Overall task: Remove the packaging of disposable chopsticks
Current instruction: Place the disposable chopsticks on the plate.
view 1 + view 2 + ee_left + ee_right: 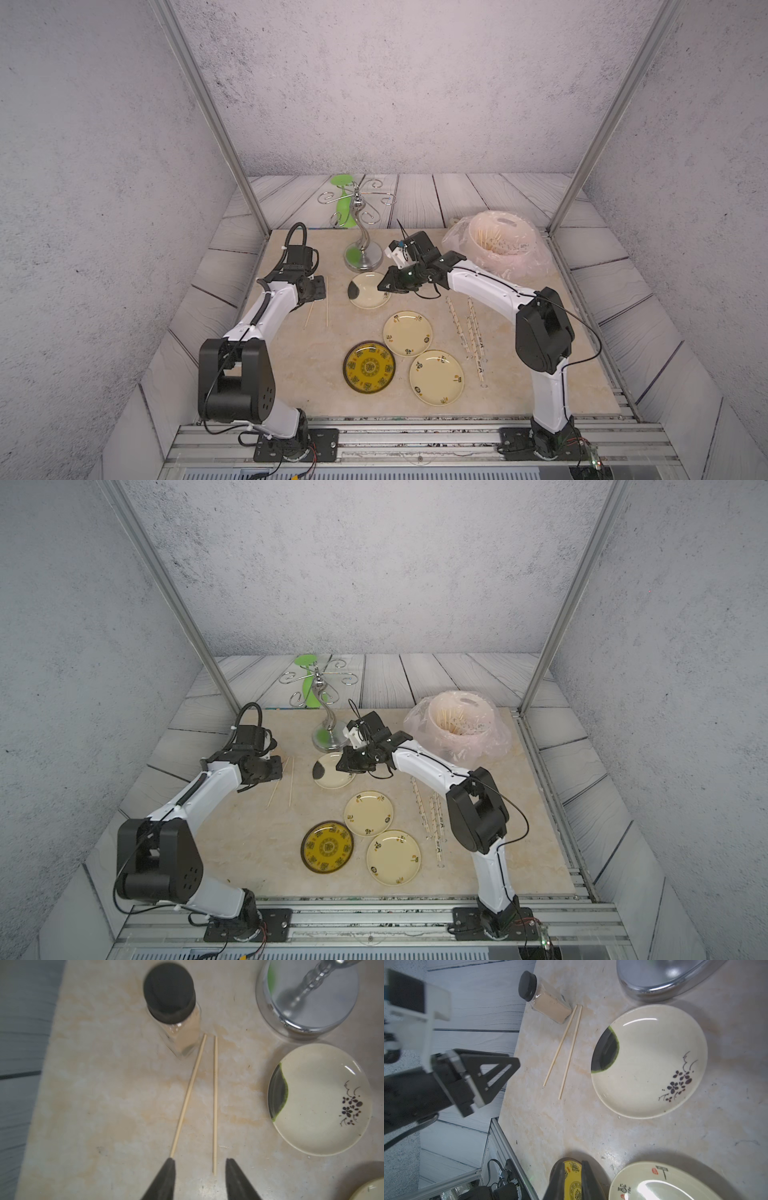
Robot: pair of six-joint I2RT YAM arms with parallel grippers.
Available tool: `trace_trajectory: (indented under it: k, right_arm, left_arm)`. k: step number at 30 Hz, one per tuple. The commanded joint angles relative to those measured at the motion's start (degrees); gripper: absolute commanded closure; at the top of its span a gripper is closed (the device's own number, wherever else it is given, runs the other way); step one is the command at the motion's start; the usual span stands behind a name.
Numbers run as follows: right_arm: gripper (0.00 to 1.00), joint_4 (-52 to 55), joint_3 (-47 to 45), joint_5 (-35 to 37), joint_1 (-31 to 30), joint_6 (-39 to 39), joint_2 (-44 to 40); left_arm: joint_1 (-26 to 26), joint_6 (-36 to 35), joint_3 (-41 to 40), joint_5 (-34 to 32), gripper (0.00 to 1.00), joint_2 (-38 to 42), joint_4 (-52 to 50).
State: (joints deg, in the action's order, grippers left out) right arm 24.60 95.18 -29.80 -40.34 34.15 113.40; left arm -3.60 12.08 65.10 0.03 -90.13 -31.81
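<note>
Chopsticks bare, 1 end lost at left claw, apart | right claw narrowly apart, cropped

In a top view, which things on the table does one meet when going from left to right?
Bare chopsticks → stand → middle cream plate → wrapped chopsticks. Things that overlap these are left out.

In the left wrist view the jar's black cap is a blur, and the chrome stand base runs off the edge. The right wrist view cuts off most of the yellow plate. Print on the clear sleeves is too small to read from above.
</note>
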Motion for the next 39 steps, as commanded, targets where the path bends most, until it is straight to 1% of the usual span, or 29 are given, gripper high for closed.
trace_trajectory:
  k: [1, 2, 4, 8, 14, 19, 22, 29, 34, 37, 38, 39]
  right_arm:
    - [0.82, -1.54, -4.64, 0.95, -0.32, -1.27, -6.79]
    - [0.82, -1.52, -5.55, 0.99, -0.28, -1.43, -7.82]
    - [0.82, -1.16, -6.75, 0.84, -0.27, -2.09, -9.55]
    - [0.82, -1.17, -9.1, 1.18, -0.31, -2.99, -12.68]
    - [0.82, -1.85, -11.72, 1.08, -0.27, -3.52, -14.92]
    - [0.82, -1.79, -13.36, 0.87, -0.3, -4.0, -15.49]
    - [0.82, -2.59, -14.56, 0.71, -0.32, -3.83, -15.75]
    - [0.82, -2.53, -15.47, 0.58, -0.29, -4.27, -15.06]
    - [0.82, -2.64, -15.71, 0.55, -0.31, -4.53, -14.53]
    - [0.82, -2.72, -15.9, 0.28, -0.27, -4.53, -14.09]
    - [0.82, -2.72, -16.0, 0.19, -0.25, -4.54, -13.92]
    - [0.82, -2.66, -16.01, 0.05, -0.28, -4.53, -13.84]
  left_arm:
    - [0.33, -0.05, 3.53, 7.35, 0.65, -3.72, -4.14]
    - [0.25, 0.34, 4.51, 6.59, 0.68, -5.36, -4.89]
    - [0.19, 0.95, 6.83, 5.62, 0.7, -8.36, -7.53]
    - [0.26, 0.93, 9.5, 2.75, 0.71, -12.33, -9.04]
    - [0.14, 0.3, 14.93, 3.53, 0.75, -18.36, -11.94]
    - [-0.09, -0.2, 18.11, 3.05, 0.75, -22.42, -13.91]
    - [-0.35, -0.13, 18.23, 2.21, 0.75, -23.98, -13.94]
    - [-0.93, -0.03, 15.8, 3.46, 0.76, -24.89, -11.53]
    - [-1.39, -0.82, 16.96, 3.14, 0.76, -26.86, -12.67]
    - [-1.73, -1.19, 17.68, 2.18, 0.78, -27.88, -13.64]
    - [-1.79, -1.38, 17.85, 1.85, 0.82, -28.19, -13.95]
    - [-1.82, -1.53, 18.1, 1.74, 0.83, -28.47, -14.32]
